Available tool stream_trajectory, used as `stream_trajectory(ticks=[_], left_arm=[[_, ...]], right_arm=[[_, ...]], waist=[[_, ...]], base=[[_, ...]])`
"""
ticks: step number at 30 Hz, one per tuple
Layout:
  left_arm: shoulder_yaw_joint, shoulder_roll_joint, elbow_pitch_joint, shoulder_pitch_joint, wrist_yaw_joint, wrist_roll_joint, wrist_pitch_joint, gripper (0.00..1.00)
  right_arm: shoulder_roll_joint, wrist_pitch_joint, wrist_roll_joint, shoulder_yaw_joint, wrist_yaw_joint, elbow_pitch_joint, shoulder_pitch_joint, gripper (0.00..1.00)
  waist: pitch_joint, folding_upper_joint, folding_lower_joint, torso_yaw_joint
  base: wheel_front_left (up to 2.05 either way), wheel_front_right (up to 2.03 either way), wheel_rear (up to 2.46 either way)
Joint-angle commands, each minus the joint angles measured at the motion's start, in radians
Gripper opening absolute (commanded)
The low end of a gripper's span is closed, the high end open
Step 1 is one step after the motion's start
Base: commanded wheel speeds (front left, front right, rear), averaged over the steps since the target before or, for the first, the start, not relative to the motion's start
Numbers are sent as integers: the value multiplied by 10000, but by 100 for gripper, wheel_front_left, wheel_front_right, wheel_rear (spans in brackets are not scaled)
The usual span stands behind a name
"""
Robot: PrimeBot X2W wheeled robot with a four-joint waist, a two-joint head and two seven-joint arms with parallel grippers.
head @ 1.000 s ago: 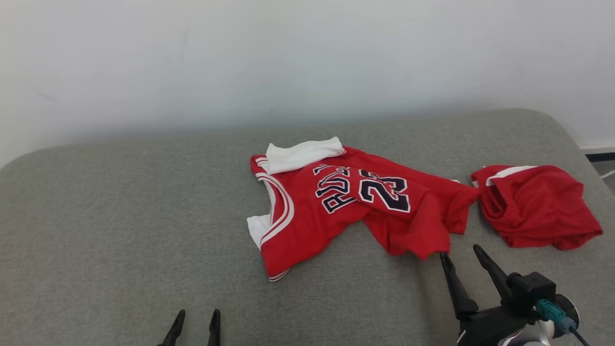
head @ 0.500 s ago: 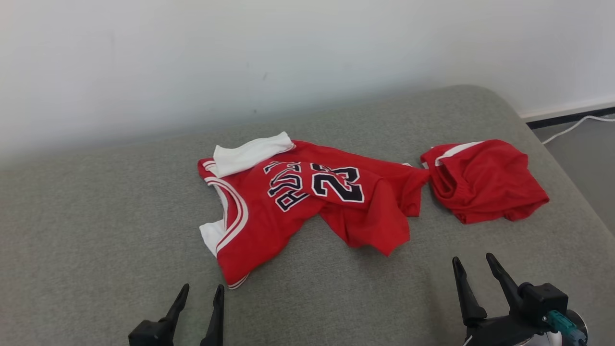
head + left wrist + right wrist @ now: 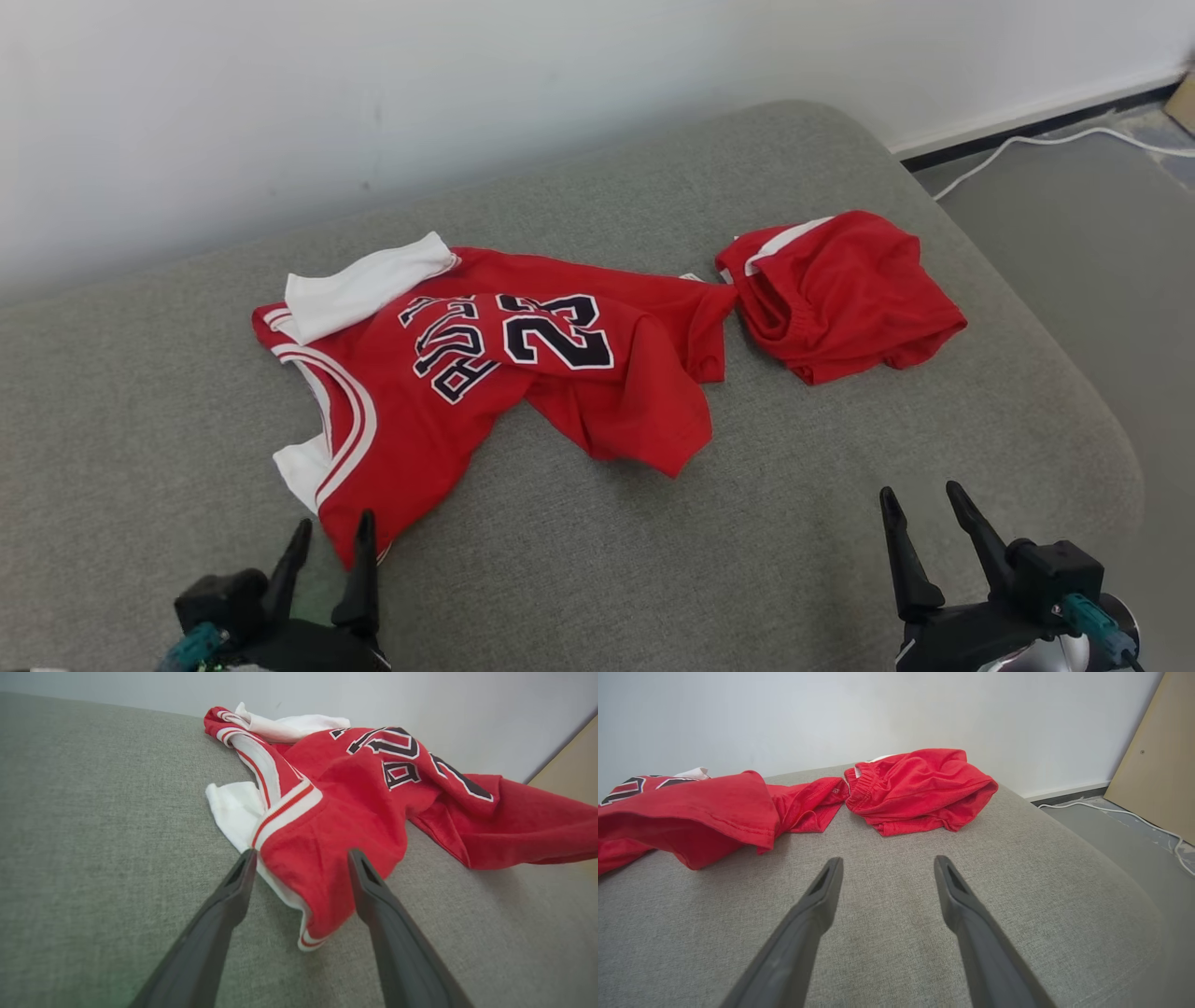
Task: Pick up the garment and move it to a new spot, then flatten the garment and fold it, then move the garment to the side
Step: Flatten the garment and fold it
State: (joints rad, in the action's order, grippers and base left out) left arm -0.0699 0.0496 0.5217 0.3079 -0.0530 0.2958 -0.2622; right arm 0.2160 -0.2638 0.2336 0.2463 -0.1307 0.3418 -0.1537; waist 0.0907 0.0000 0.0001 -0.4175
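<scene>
The garment, a red jersey [image 3: 485,373] with white trim and a black 23, lies crumpled on a grey cushion [image 3: 140,420]. My left gripper [image 3: 334,525] is open at the jersey's near corner. In the left wrist view that corner of the jersey [image 3: 336,812] lies between the spread fingers of the left gripper [image 3: 302,854]; whether they touch it I cannot tell. My right gripper [image 3: 919,492] is open over bare cushion at the lower right, apart from the cloth. In the right wrist view the jersey [image 3: 691,807] lies to the left beyond the right gripper [image 3: 888,860].
Red shorts [image 3: 840,289] [image 3: 920,788] lie bunched right of the jersey, touching its hem. The cushion rounds off at the right to grey floor with a white cable [image 3: 1027,145]. A white wall runs behind; a tan board [image 3: 1153,765] leans at far right.
The head camera has swung, shifting the whole picture left. My left gripper has come forward to the jersey's near corner. My right gripper now stands farther from the jersey's hem.
</scene>
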Motion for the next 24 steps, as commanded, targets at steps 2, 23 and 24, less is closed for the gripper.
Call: stream_trajectory(ticks=[2, 23, 24], left_arm=[[232, 12, 36, 223, -224, 93, -34, 100], [278, 23, -2454, 680, -764, -1167, -34, 0], [358, 27, -2957, 597, -761, -1335, -33, 0]], right_arm=[[-21, -3, -74, 32, -1, 4, -72, 100], [-67, -5, -146, 14, -1, 202, -238, 100], [-60, -3, -148, -11, -1, 231, -204, 100]], waist=[[267, 0, -1, -278], [455, 0, -1, 432], [425, 0, -1, 555]], base=[[0, 0, 0], [0, 0, 0], [0, 0, 0]])
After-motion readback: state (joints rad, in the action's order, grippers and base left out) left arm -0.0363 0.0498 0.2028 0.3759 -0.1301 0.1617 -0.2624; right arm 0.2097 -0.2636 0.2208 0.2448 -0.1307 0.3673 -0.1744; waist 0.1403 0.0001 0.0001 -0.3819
